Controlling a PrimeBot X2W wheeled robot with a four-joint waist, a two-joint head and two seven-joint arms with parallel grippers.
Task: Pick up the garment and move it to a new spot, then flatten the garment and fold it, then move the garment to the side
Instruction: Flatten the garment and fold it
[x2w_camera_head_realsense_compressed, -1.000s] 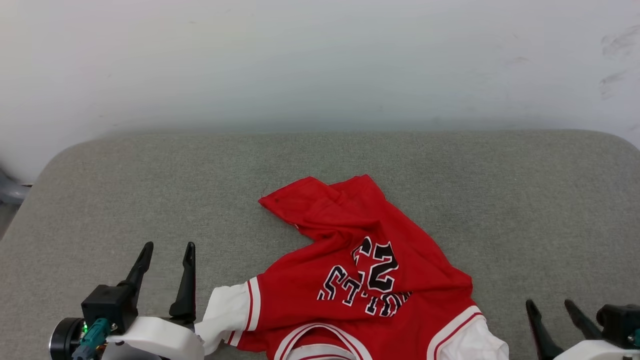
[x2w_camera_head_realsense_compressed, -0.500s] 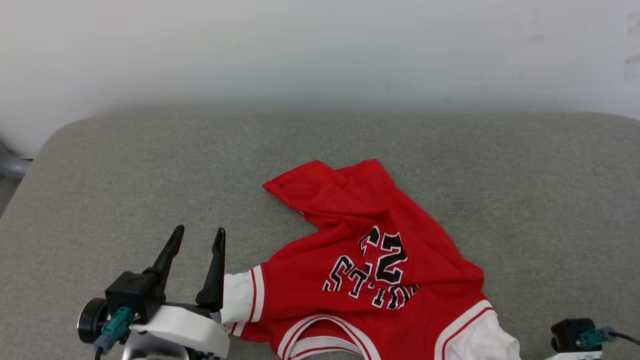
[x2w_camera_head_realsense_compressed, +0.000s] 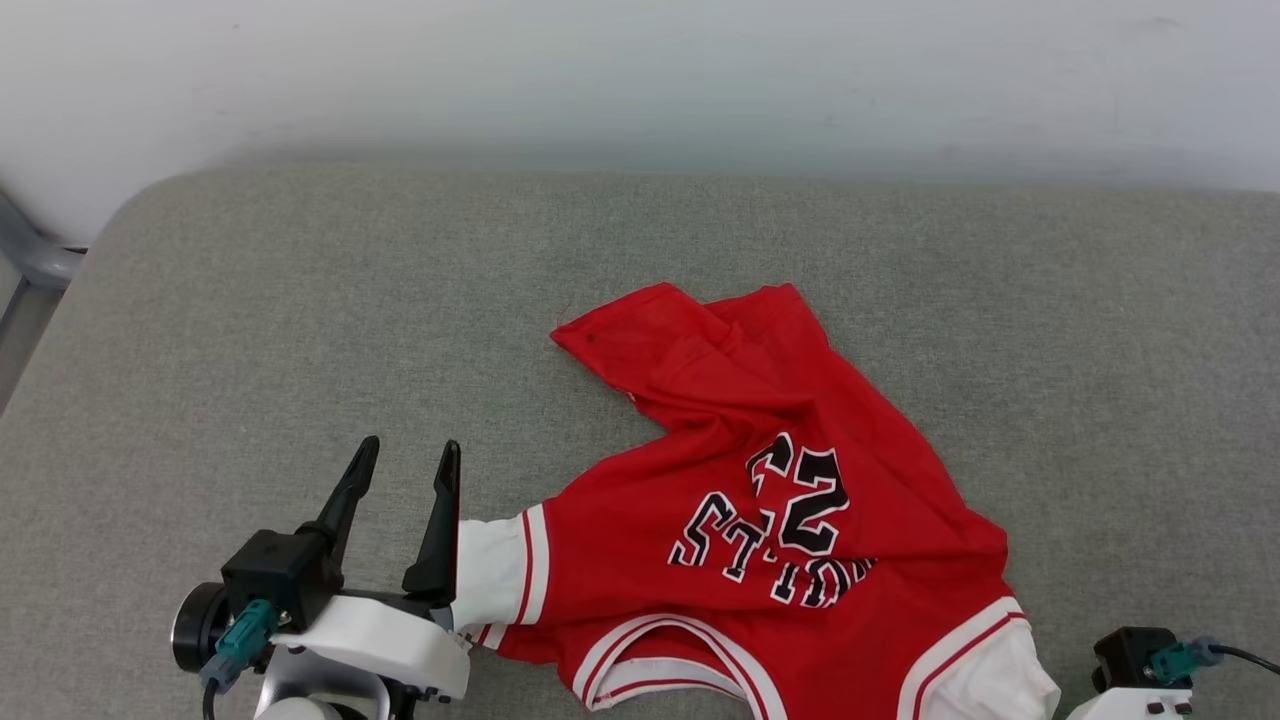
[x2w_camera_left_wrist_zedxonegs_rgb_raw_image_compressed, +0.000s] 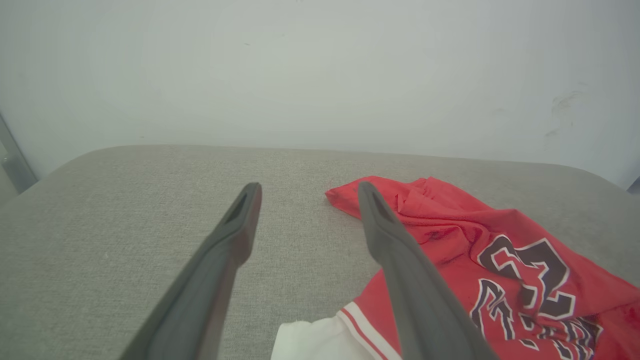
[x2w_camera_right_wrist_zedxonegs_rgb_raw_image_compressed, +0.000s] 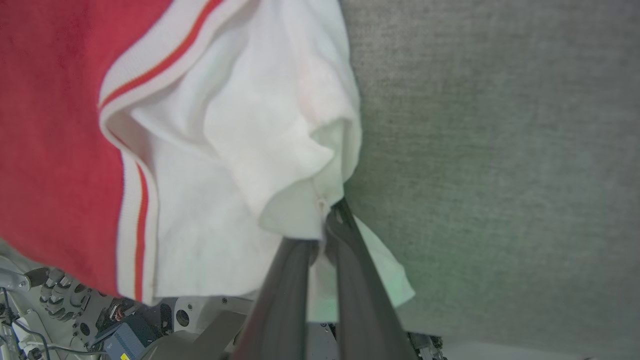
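Grey cushion (x2w_camera_head_realsense_compressed: 300, 330), garment (x2w_camera_head_realsense_compressed: 700, 500), left gripper (x2w_camera_head_realsense_compressed: 411, 448) wide, empty, wrist view, right gripper (x2w_camera_right_wrist_zedxonegs_rgb_raw_image_compressed: 332, 220) pinching sleeve (x2w_camera_right_wrist_zedxonegs_rgb_raw_image_compressed: 260, 125)

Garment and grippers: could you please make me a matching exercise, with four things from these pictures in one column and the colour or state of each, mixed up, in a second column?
Column one
1. left gripper
2. right gripper
3. garment
4. padded surface

Column two
a. grey
b. red, with a black number
c. open, holding nothing
d. shut on a white sleeve

Pairs: 1-c, 2-d, 3-b, 4-a
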